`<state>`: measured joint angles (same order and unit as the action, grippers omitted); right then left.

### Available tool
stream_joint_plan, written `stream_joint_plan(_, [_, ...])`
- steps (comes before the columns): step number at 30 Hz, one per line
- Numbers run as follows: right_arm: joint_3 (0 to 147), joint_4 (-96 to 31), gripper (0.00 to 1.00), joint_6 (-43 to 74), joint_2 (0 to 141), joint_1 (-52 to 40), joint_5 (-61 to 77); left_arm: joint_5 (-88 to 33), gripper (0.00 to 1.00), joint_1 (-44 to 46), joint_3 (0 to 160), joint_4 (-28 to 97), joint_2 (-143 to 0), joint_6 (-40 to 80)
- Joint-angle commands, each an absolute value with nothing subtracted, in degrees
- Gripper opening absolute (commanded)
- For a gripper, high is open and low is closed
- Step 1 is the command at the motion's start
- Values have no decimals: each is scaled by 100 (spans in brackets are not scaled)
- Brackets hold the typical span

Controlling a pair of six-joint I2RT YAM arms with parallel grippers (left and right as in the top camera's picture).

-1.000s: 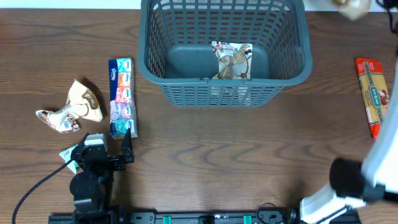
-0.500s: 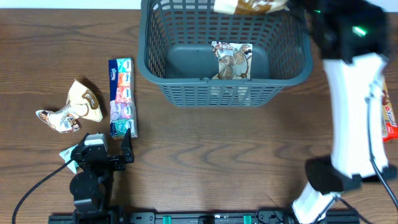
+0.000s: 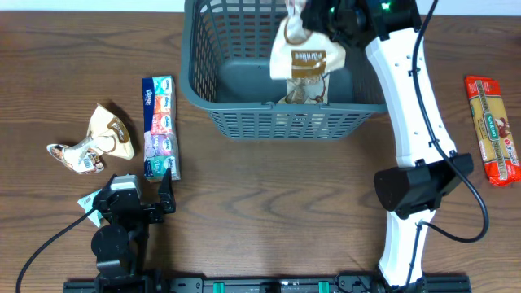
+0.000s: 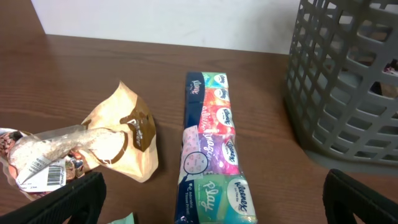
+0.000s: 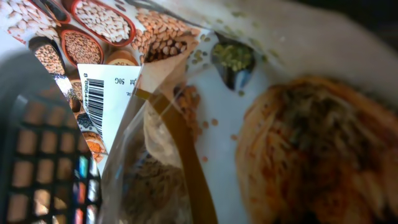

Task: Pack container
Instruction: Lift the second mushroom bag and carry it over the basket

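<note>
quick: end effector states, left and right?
Left end effector: open, empty.
Right end effector: closed on a beige snack bag above the container.

Fingertips of right tool (image 3: 317,16) hidden behind cream packet (image 3: 305,59)

- The right arm (image 3: 411,98) is built of white tubes and black joints.
- A green light (image 3: 389,6) is seen on it.
- The left arm (image 3: 122,228) and left gripper (image 4: 217,199) are coloured black; a black cable (image 3: 49,242) is attached.
</note>
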<state>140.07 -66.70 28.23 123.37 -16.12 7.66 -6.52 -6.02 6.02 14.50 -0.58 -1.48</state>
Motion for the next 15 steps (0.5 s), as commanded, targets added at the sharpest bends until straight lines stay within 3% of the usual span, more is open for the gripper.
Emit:
stream_joint_plan(1, [14051, -6899, 2, 2751, 12315, -1671, 668, -707, 99, -631, 460, 1470, -21, -139])
stream_joint_plan(8, [13655, -7529, 1, 2556, 12411, -1852, 558, -709, 99, -631, 460, 1470, -21, -139])
stream_joint_plan(15, [12309, -6565, 1, 2381, 12411, -1959, 598, -707, 99, -631, 460, 1470, -23, -141])
